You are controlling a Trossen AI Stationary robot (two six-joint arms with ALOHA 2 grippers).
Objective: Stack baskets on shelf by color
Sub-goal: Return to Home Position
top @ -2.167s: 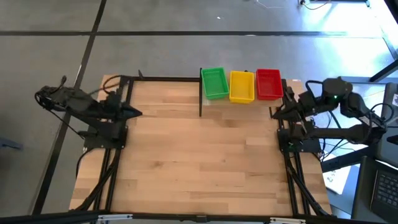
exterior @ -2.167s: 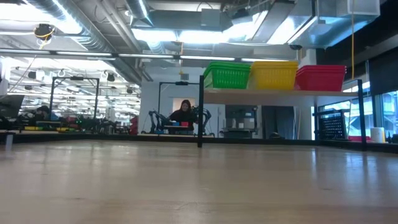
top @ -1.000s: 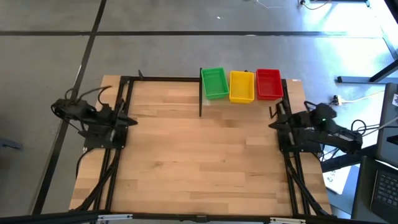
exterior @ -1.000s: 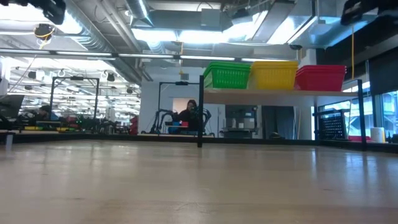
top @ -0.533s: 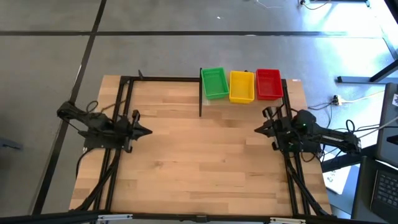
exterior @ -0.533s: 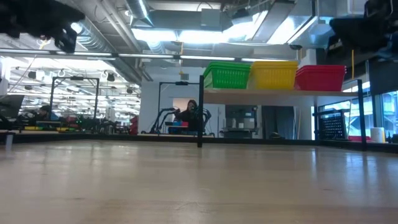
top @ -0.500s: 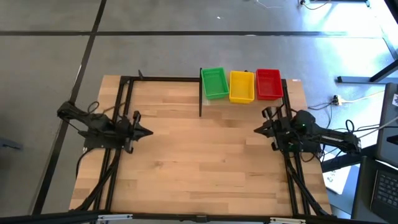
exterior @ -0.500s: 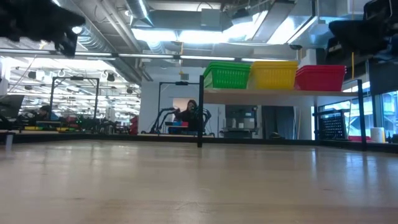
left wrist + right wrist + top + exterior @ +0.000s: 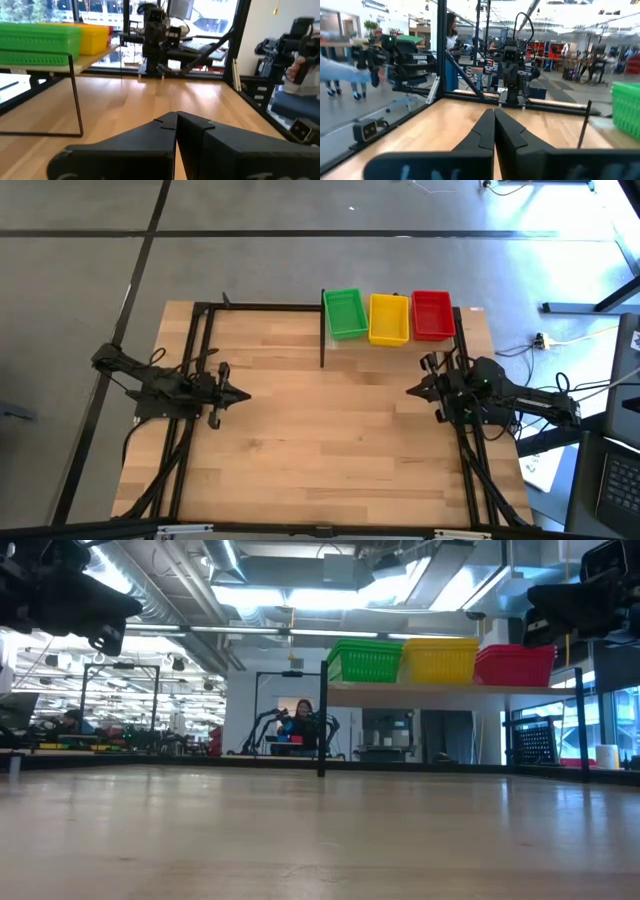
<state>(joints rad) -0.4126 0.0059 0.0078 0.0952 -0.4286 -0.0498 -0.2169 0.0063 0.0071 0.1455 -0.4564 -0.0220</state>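
Green (image 9: 345, 313), yellow (image 9: 389, 318) and red (image 9: 432, 314) baskets stand side by side on the pale shelf (image 9: 450, 687) at the table's far edge, raised above the tabletop. They rest on it by their bottoms. The shelf's dark post (image 9: 322, 340) stands at its left end. My left gripper (image 9: 245, 394) hovers shut near the table's left edge and points toward the middle. Opposite it, my right gripper (image 9: 410, 391) hovers shut near the right edge. The left wrist view shows the green basket (image 9: 40, 42) and the yellow one (image 9: 92, 37).
Black frame rails (image 9: 195, 360) run along the table's left side, and more rails (image 9: 462, 430) along its right side under the arms. A laptop (image 9: 620, 480) sits beyond the right edge. A person (image 9: 298, 725) sits in the room behind the table.
Both arms have sunk, and both grippers have reached inward from the side edges toward the table's middle, staying shut. In the low view they have come down into the upper corners. The baskets have stayed where they were.
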